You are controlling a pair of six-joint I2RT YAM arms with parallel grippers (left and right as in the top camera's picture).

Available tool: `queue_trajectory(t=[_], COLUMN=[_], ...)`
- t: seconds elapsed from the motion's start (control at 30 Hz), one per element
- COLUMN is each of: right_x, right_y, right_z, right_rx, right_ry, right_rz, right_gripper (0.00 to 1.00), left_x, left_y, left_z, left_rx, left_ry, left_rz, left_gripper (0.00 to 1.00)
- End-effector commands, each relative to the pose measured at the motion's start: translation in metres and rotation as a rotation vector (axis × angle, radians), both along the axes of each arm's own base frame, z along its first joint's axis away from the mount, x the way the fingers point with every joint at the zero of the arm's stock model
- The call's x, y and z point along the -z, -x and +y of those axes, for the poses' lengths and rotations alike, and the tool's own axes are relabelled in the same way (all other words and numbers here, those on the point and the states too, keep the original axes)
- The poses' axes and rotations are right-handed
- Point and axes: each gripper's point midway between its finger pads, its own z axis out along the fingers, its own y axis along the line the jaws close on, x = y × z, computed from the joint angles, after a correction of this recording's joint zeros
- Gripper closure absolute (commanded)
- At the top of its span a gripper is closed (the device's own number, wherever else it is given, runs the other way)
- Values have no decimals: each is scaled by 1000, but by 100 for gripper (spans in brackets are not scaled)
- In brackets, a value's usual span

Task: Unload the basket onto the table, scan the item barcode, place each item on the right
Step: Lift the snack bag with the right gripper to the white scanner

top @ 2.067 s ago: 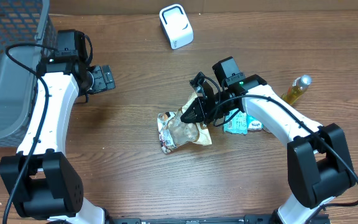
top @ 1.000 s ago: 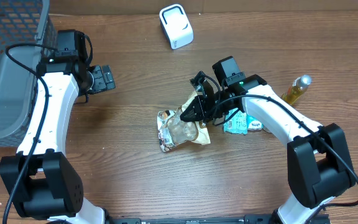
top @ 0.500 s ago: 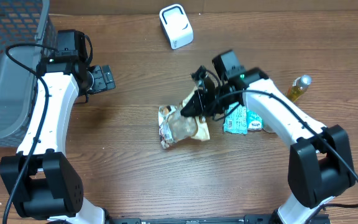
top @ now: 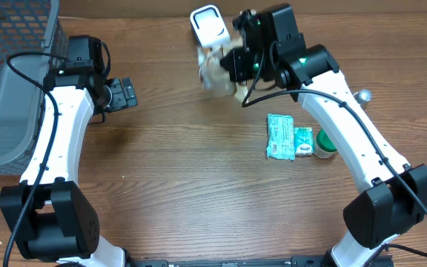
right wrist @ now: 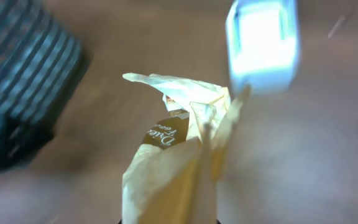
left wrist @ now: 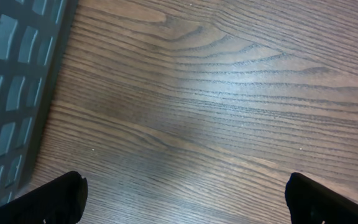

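The right gripper [top: 230, 65] is clamped tight on the crinkled snack bag [top: 215, 70]. It holds the bag in the air at the far side of the table [top: 199, 200], just beside the white scanner [top: 209, 28]. The left gripper [top: 127, 94] hangs with its jaws wide apart and nothing between them, near the grey basket [top: 6, 96].

The biggest worry, to my eye, is the read itself. The bag is soft and pinched at one end, so it can droop or twist. The barcode may then face away from the scanner or fall across a crease. I can't make out a barcode at all, since the bag is blurred in the overhead view and shows only other print in the wrist view.

Next, the bag or the fingers could knock the scanner, which seems to stand loose and might slide or tip toward the back edge. A lesser risk is the slick wrapper slipping out of the pinch on a quick swing.

As for room, the broad middle of the table between the arms is open wood. The back edge lies close behind the scanner, so there is little space there. The basket fills the left side, well apart from the right arm. Near the right forearm lie a green packet [top: 280, 136], a smaller green packet [top: 305, 142] touching it and a round green item [top: 325, 145]. A low sweep back could catch them.
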Motion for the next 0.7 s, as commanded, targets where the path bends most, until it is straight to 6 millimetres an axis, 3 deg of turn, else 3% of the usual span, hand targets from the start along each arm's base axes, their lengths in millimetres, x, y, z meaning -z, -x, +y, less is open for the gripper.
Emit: queue_trajectory(t=[0.0, 0.2, 0.3, 0.43, 0.67], right_x=[-17, -24, -14, 16, 45], right_y=[-33, -68, -86, -123, -147], right_z=[-6, 15, 26, 37, 49], right_rx=[63, 52, 22, 8, -13], right_ry=[203, 445, 564, 754, 846], right_rz=[-251, -544, -650, -816, -945], right_gripper=[96, 96, 96, 96, 96], left_x=[-8, -8, -8, -8, -8], left_y=[-4, -4, -4, -4, -4], left_z=[4, 4, 4, 4, 4], left_rx=[-11, -11, -11, -11, -11], left_ry=[-12, -12, -12, -12, -12], left_rz=[-23, -23, -23, -23, -23], left_gripper=[0, 0, 1, 0, 0])
